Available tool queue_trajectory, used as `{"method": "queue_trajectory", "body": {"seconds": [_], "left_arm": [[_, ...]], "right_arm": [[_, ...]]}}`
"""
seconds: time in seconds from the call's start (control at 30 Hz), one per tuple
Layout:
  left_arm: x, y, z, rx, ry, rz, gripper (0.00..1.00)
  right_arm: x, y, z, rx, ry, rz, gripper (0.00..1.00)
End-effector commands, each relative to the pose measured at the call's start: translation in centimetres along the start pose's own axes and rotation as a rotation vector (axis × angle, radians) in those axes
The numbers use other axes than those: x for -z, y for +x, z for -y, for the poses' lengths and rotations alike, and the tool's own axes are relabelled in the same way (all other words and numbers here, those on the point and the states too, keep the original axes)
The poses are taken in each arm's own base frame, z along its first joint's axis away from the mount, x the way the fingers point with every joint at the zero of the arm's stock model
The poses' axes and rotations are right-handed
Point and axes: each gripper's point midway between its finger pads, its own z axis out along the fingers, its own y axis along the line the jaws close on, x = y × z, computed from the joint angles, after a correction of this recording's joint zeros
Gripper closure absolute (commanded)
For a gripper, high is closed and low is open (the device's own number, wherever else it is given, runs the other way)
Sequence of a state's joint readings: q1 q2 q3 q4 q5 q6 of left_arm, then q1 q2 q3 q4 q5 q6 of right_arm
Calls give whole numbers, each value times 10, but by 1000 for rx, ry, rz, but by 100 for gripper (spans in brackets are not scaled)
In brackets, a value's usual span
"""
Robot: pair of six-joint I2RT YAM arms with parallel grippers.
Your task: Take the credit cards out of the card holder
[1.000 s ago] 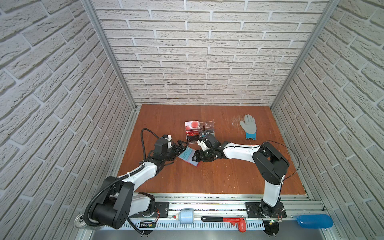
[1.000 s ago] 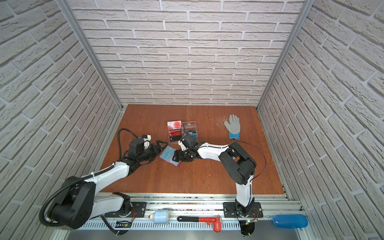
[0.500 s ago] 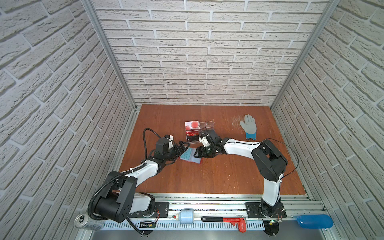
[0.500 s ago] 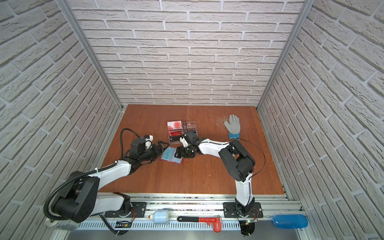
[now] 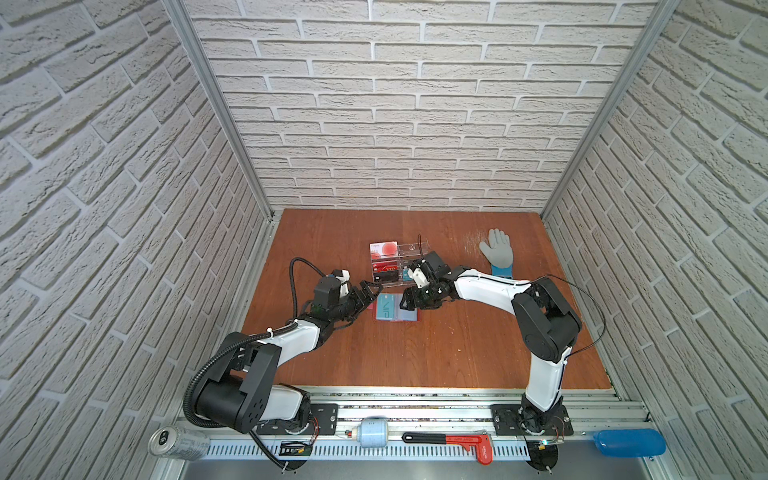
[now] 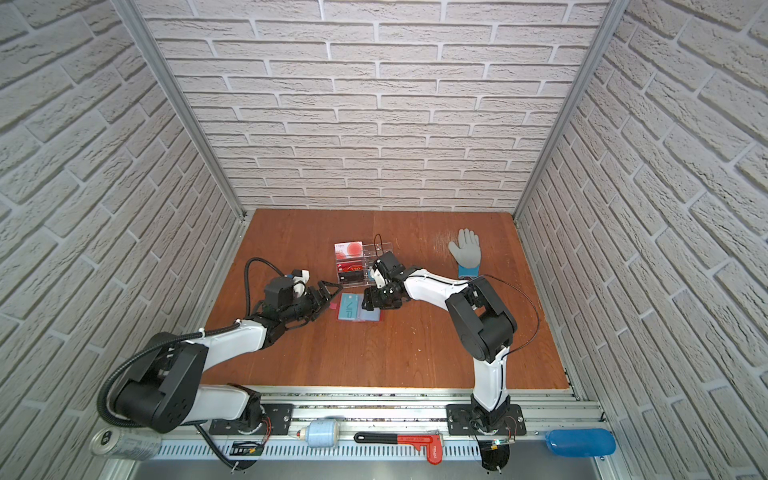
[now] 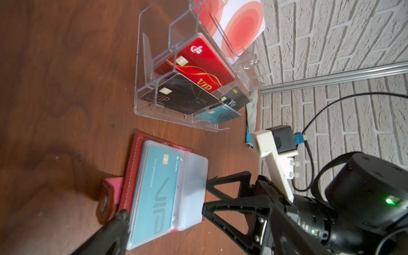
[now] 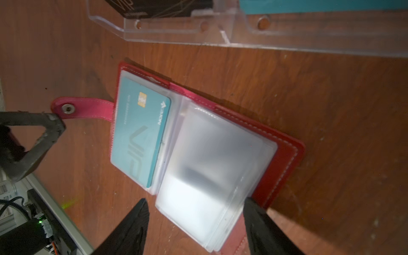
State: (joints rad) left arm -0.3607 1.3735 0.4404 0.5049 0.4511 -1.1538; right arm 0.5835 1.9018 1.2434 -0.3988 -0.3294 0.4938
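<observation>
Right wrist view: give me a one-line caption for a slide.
Red card holder lying open, a teal credit card among its clear sleeves, the right tool open astride the facing stack.

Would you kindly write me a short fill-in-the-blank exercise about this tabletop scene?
1. The red card holder lies ____ on the table, its clear sleeves showing.
2. The teal card in its sleeve bears the letters ____.
3. The glove with the blue cuff is ____.
Missing words: open; VIP; grey.
</observation>
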Motion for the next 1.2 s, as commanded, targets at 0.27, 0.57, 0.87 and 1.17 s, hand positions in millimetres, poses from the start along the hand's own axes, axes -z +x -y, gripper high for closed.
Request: {"method": "queue_trajectory", "body": {"seconds": [0.27, 0.57, 0.87, 1.17], "left_arm": [[-24, -8, -4, 19, 33, 55, 2], [-28, -2, -18, 34, 15, 51, 2], [-26, 3, -30, 77, 8, 64, 2], [-23, 14, -52, 147, 5, 78, 2]], "right_arm": [[7, -15, -31, -66, -163, 102, 30], [48, -22, -37, -42, -135, 196, 30], [54, -25, -57, -69, -213, 196, 29], [-1, -25, -59, -127, -278, 125, 29]]}}
